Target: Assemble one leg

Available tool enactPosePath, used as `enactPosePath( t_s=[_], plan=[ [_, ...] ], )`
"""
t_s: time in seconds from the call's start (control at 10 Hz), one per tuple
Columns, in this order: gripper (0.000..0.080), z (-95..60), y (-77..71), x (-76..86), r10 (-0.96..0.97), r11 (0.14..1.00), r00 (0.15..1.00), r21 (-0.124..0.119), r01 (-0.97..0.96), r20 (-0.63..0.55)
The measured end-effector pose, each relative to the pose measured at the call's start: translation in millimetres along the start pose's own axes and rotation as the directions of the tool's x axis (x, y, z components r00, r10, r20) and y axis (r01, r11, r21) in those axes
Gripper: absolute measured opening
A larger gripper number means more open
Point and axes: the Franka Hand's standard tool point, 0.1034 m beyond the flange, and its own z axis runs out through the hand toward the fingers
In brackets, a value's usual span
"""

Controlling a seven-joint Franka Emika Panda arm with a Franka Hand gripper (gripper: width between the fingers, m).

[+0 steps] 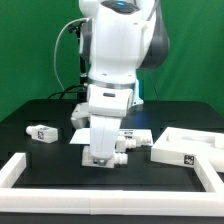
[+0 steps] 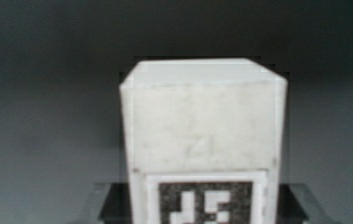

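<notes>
**Leg pinched in the gripper, hanging low by the board**

Seeing mostly one thing in the wrist view: a chunky white plastic leg [image 2: 194, 110] with a black-and-white square tag [image 2: 199, 207] at its near end. Got dark fingers [image 2: 105, 200] pressed against both flanks right at that tag end, so calling it clamped on the leg, with no gap to spot. Makes sense to pinch by the tagged end: leaves the far end poking out free, the plain blunt one. Can't make out any cylindrical tip from here though.

From outside: holding the white arm's two-finger gripper [image 1: 103, 157] low over the near edge of the thin flat white marker board [image 1: 145, 131], close to the black table [image 1: 40, 155]. Can't tell about contact. Leaving a small white tagged spare leg [image 1: 42, 131] well off to the exterior view's left of the marker board. Got the big white tray-like panel [image 1: 186, 150] just off the exterior view's right of the marker board, likely the destination. Guessing a lift and carry next, keeping the leg straight to avoid a slip.
</notes>
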Motion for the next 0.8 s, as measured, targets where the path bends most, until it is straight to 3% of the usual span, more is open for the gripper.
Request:
enactPosePath(
  t_s=[0.1, 0.2, 0.3, 0.4, 0.7, 0.8],
  plan=[
    [0.0281, 6.0, -14.9, -14.6, -0.079, 0.997, 0.997, -0.007, 0.079, -0.007],
    [0.0281, 14.8, -30.4, -30.6, -0.114, 0.993, 0.993, 0.027, 0.114, -0.020],
    [0.0282, 18.6, -33.1, -40.8, -0.052, 0.995, 0.998, 0.081, 0.053, -0.024],
    [0.0282, 17.2, -27.9, -37.3, -0.064, 0.996, 0.998, 0.064, 0.066, -0.022],
    [0.0295, 18.3, -28.7, -37.4, -0.065, 0.996, 0.998, 0.066, 0.066, -0.022],
    [0.0494, 18.4, -28.8, -37.5, -0.065, 0.996, 0.998, 0.066, 0.066, -0.022]
  ],
)
